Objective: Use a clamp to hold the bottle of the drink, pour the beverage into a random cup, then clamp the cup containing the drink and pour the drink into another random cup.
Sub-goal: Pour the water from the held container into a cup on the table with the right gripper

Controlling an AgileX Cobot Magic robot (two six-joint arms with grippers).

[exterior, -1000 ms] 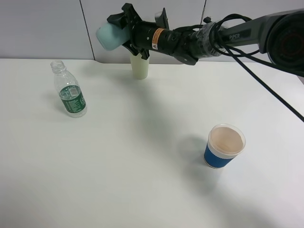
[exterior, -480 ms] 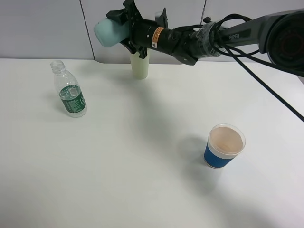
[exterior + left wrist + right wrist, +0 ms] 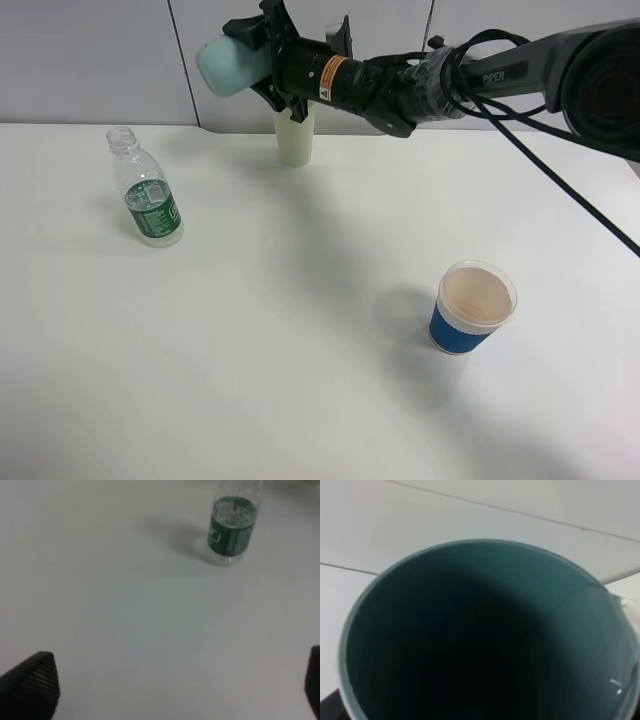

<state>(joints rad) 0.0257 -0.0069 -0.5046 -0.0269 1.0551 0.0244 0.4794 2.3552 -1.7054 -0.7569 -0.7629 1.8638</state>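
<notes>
The white table (image 3: 300, 350) carries one bottle (image 3: 146, 190) and two cups, while the right gripper (image 3: 262, 60) grips a third, teal cup (image 3: 225, 68).

On the table (image 3: 300, 380), the bottle (image 3: 146, 187) stands upright at the left, the paper cup (image 3: 472, 307) well apart at the right and nearer the front. The other tumbler (image 3: 296, 140) sits at the back, with the lifted cup (image 3: 232, 66) tipped sideways above it, up-left
</notes>
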